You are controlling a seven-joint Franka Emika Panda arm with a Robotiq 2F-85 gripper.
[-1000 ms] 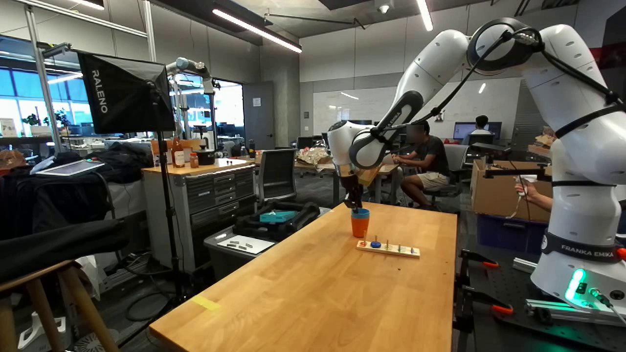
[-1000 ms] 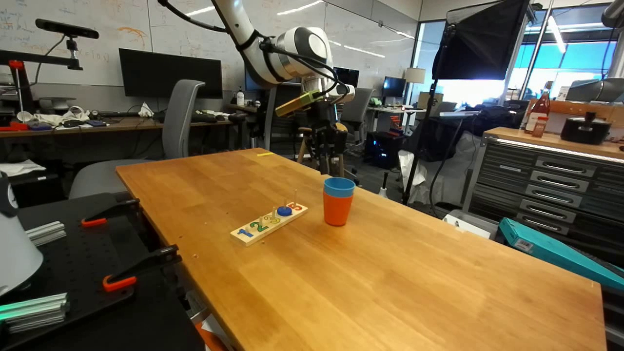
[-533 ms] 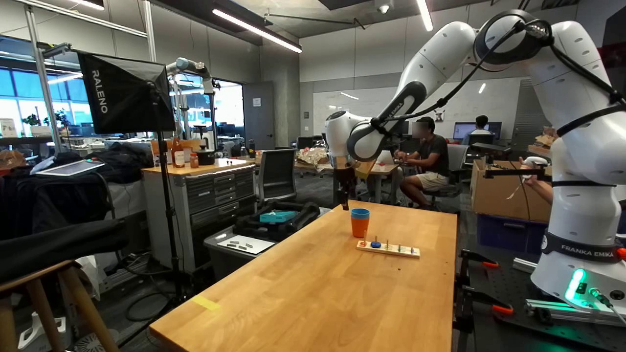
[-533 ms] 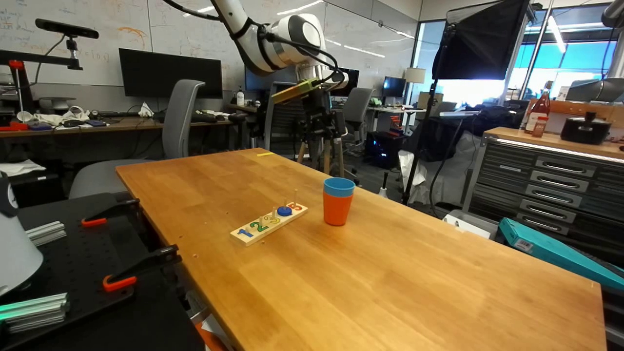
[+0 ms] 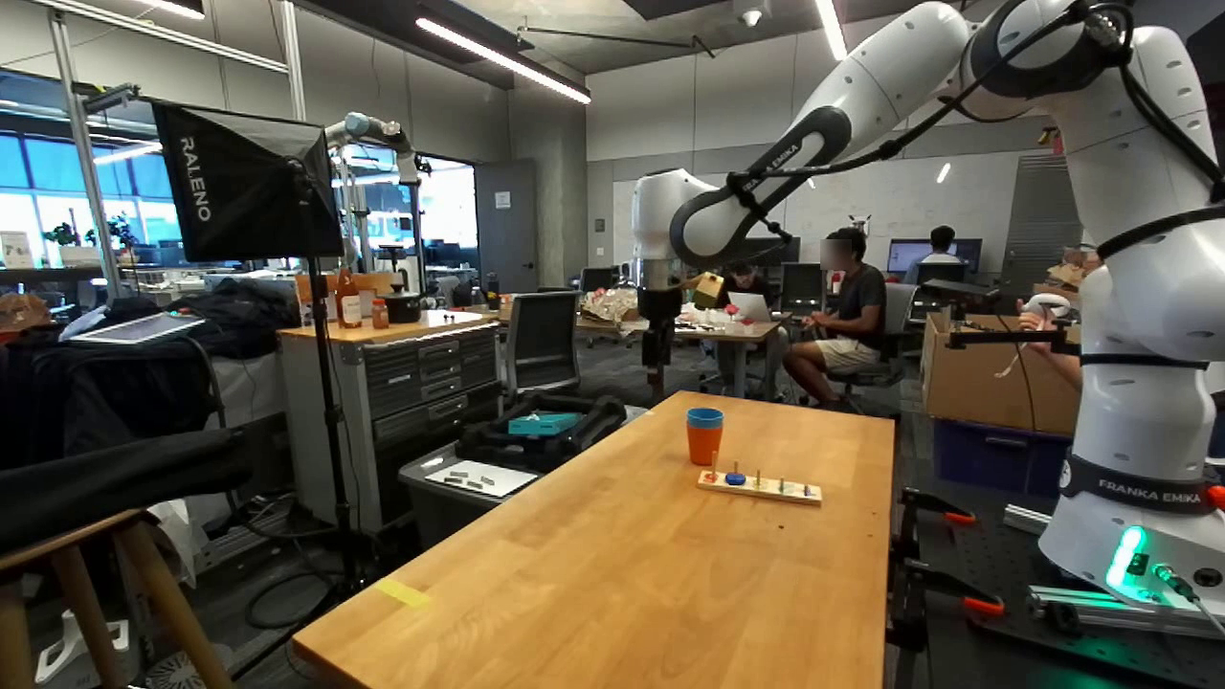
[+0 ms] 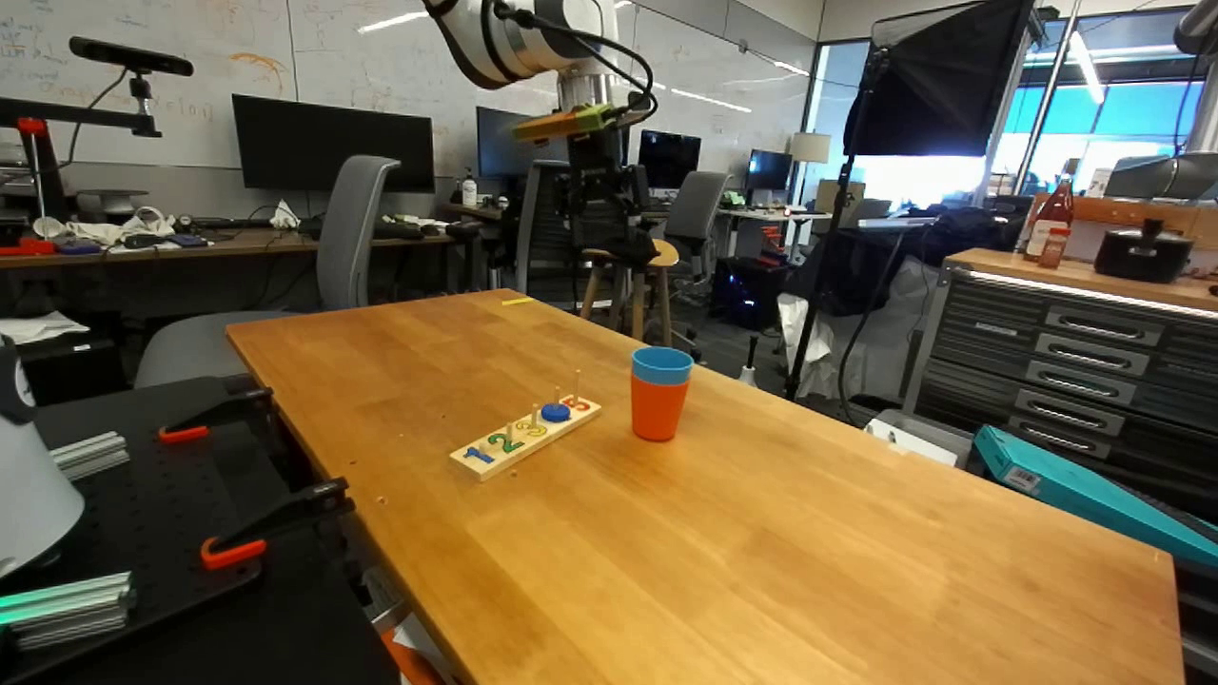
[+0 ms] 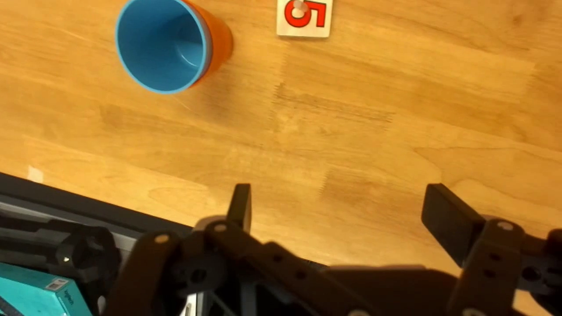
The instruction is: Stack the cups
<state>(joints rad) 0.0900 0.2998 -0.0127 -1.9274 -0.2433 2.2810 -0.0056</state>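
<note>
The blue cup (image 6: pixel 662 365) sits nested inside the orange-red cup (image 6: pixel 658 411), upright on the table, with only its upper band and rim showing above the orange one. In the wrist view the pair is at the upper left: I look down into the blue cup (image 7: pixel 153 48), and the orange-red cup (image 7: pixel 222 41) shows along its right side. My gripper (image 7: pixel 339 197) is open, its two fingers wide apart with only table between them in that view. In an exterior view the gripper (image 5: pixel 656 381) hangs higher than the cups and off to their left, touching neither.
A wooden number board (image 6: pixel 525 438) with pegs and one blue ring lies close beside the cups. Past the table's edge stands a grey bin (image 5: pixel 431 502) with a teal box (image 7: pixel 41 289) by it. Clamps (image 6: pixel 233 552) grip the robot-side edge.
The gripper has risen and drawn away from the cups, moving left in an exterior view. A second ago it was down by the blue cup's rim. The nested cups have stayed where they were.
</note>
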